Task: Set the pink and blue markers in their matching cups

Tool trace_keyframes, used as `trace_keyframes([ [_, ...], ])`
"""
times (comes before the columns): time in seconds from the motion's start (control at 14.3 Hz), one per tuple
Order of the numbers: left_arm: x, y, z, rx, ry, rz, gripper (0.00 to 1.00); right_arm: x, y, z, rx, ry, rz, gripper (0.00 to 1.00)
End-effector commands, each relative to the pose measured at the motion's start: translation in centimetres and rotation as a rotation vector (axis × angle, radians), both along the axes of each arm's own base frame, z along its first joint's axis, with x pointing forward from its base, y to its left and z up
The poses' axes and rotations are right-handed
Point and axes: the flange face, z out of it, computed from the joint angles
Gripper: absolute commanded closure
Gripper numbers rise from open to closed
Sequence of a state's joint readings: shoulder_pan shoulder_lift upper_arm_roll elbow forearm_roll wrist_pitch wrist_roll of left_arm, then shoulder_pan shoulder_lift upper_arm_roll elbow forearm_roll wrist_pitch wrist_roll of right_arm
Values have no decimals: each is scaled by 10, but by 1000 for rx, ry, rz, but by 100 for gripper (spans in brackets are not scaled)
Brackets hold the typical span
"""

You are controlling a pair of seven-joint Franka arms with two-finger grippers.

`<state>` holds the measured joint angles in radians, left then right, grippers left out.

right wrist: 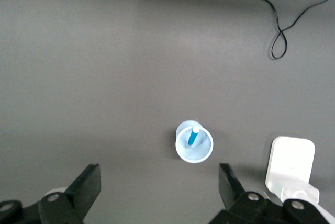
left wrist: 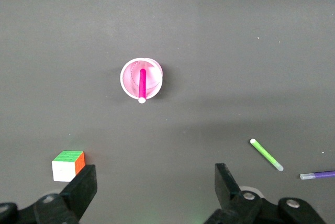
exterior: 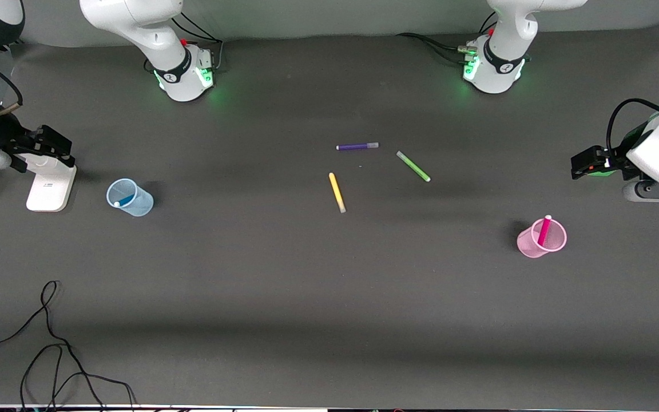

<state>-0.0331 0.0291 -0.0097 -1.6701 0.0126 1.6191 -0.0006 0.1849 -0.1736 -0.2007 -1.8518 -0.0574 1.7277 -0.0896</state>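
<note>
**Both markers are in their cups; both tools are drawn back to the table's ends**

The pink marker point(exterior: 544, 229) stands tilted in the pink cup point(exterior: 542, 238), its pale tip leaning over the rim, toward the left arm's end of the table. The blue marker point(exterior: 125, 200) lies slanted inside the blue cup point(exterior: 129, 197), toward the right arm's end. By this lie of things, the task looks done.

The left tool point(left wrist: 154, 192) hangs wide open and empty near the table's edge at its own end, with the pink cup close by; the right tool point(right wrist: 159, 195) is likewise wide open and empty at its own end, the blue cup close by, next to a white stand point(exterior: 50, 186).

Were any correction needed, each cup sits nearest its own arm, and only the pink marker's long axis runs steeply upward out of its cup. The purple marker point(exterior: 357, 146), green marker point(exterior: 413, 166) and yellow marker point(exterior: 337, 192) lie flat mid-table, well apart from both cups.
</note>
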Motion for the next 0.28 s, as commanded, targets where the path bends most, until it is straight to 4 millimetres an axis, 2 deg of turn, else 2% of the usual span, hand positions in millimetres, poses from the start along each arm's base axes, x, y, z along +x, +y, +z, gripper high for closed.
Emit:
trace_keyframes([
  [0.0, 1, 1, 6, -16, 3, -5, 0, 7, 9, 7, 25, 18, -13, 0],
  [0.21, -2, -2, 6, -19, 17, -11, 0, 17, 20, 4, 96, 21, -25, 0],
])
